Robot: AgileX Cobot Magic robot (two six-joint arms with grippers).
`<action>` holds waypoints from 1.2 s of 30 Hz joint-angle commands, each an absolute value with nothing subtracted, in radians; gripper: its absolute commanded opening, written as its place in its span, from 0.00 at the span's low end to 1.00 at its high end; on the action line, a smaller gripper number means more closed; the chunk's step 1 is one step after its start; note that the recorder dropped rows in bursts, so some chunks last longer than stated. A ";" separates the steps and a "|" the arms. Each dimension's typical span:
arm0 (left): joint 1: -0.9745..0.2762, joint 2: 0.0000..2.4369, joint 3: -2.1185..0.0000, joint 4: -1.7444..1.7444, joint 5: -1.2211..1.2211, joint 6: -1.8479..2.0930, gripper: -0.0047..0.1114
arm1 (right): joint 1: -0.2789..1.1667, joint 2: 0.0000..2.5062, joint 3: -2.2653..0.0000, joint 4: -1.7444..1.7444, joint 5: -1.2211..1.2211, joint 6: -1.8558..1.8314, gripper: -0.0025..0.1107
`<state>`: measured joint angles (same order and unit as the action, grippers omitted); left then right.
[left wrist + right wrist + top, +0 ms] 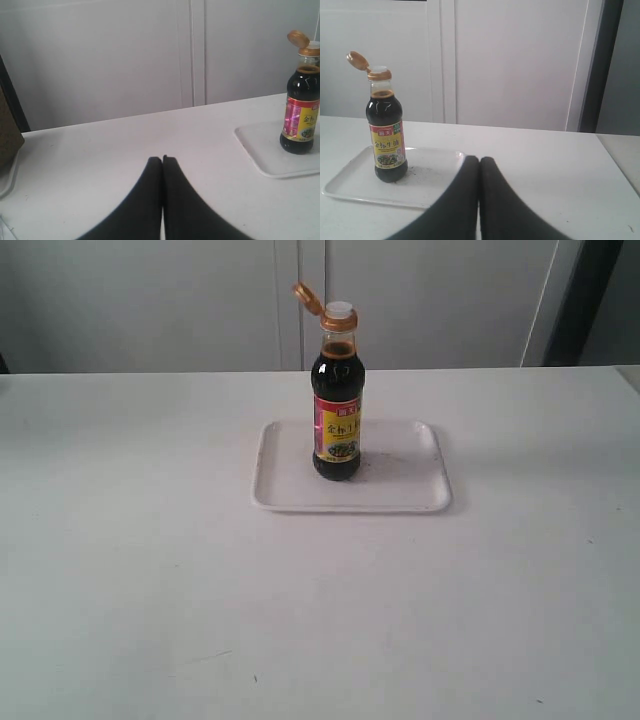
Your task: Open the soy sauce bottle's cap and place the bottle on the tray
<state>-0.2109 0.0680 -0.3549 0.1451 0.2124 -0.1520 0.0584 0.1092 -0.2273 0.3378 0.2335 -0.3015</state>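
The small clear soy sauce bottle (337,400) of dark liquid stands upright at centre frame on the flat white rectangular tray (410,495), its golden-tan flip cap (306,296) hinged open. Nearly full, it likely handles heavy, rigid and smooth; the labelled body suits gripping. The red-yellow label carries Chinese characters, illegible here. Left tool (162,159) and right tool (479,159) are clenched, holding nothing, apart from it.
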 commanded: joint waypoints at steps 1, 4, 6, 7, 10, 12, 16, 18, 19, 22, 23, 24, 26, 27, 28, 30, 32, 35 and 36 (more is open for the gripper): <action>-0.211 0.059 -0.349 0.142 0.211 -0.158 0.04 | 0.059 0.104 -0.223 0.339 0.231 -0.310 0.02; -0.211 0.059 -0.349 0.142 0.211 -0.158 0.04 | 0.059 0.104 -0.223 0.339 0.231 -0.310 0.02; -0.211 0.059 -0.349 0.142 0.211 -0.158 0.04 | 0.059 0.104 -0.223 0.339 0.231 -0.310 0.02; -0.211 0.059 -0.349 0.142 0.211 -0.158 0.04 | 0.059 0.104 -0.223 0.339 0.231 -0.310 0.02; -0.211 0.059 -0.349 0.155 0.226 -0.118 0.04 | 0.059 0.104 -0.223 0.339 0.231 -0.310 0.02; -0.211 0.059 -0.349 0.111 0.254 -0.040 0.04 | 0.059 0.104 -0.223 0.339 0.231 -0.310 0.02; -0.208 0.059 -0.342 0.082 0.256 -0.017 0.04 | 0.059 0.104 -0.223 0.339 0.231 -0.310 0.02; -0.190 0.059 -0.323 0.063 0.256 0.006 0.04 | 0.059 0.104 -0.223 0.339 0.231 -0.310 0.02; -0.180 0.059 -0.312 0.046 0.254 0.014 0.04 | 0.059 0.104 -0.223 0.339 0.231 -0.310 0.02; -0.137 0.059 -0.269 0.000 0.249 0.037 0.04 | 0.059 0.104 -0.223 0.339 0.231 -0.310 0.02; -0.126 0.057 -0.255 -0.013 0.249 0.037 0.04 | 0.059 0.104 -0.223 0.339 0.231 -0.310 0.02; -0.116 0.047 -0.242 -0.018 0.249 0.037 0.04 | 0.059 0.104 -0.223 0.339 0.231 -0.310 0.02; -0.092 0.006 -0.198 -0.023 0.249 0.023 0.04 | 0.059 0.104 -0.223 0.339 0.231 -0.310 0.02; -0.086 0.000 -0.185 -0.029 0.249 0.023 0.04 | 0.059 0.104 -0.223 0.339 0.231 -0.310 0.02; -0.079 0.000 -0.167 -0.033 0.249 0.023 0.04 | 0.059 0.104 -0.223 0.339 0.231 -0.310 0.02; -0.062 0.000 -0.133 -0.046 0.236 0.023 0.04 | 0.059 0.104 -0.223 0.339 0.231 -0.310 0.02; -0.046 0.000 -0.103 -0.071 0.234 0.021 0.04 | 0.059 0.104 -0.223 0.339 0.231 -0.310 0.02; -0.031 0.000 -0.068 -0.091 0.234 0.019 0.04 | 0.059 0.104 -0.223 0.341 0.231 -0.310 0.02; -0.025 0.000 -0.059 -0.091 0.234 0.019 0.04 | 0.059 0.104 -0.223 0.341 0.231 -0.310 0.02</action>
<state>-0.0412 0.0042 -0.0861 -0.0652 0.2435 0.0269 0.0584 0.1092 -0.2273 0.3378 0.2335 -0.3015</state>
